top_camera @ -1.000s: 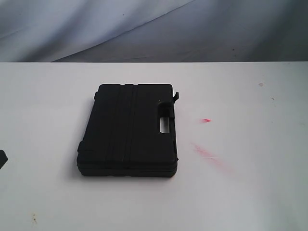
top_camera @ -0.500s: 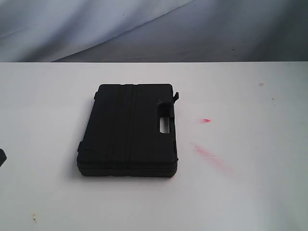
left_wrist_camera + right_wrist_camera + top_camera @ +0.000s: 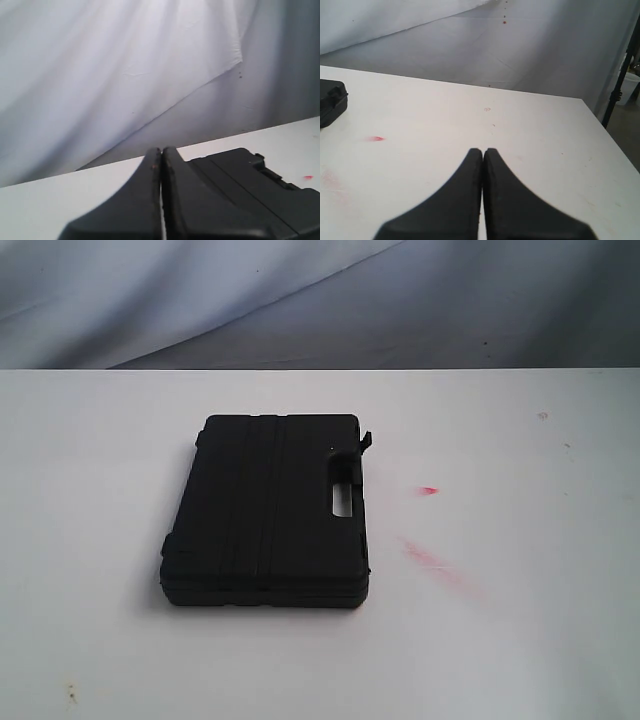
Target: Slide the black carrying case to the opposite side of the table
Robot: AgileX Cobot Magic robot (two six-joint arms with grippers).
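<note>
The white bench (image 3: 540, 640) carries a flat black case (image 3: 265, 510), lying lid up left of the middle with its handle slot toward the right. Right of the case and apart from it sit a small red spot (image 3: 428, 490) and, nearer, a longer faint red smear (image 3: 437, 564). Tiny specks (image 3: 70, 692) mark the near left.

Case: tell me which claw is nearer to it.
Left. The left claw, shut, is held high above the table, well away from the case; the right claw, also shut, is far off, with the red mark between them.

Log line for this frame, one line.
case: flat on table, untouched | left gripper: shut, empty | right gripper: shut, empty
</note>
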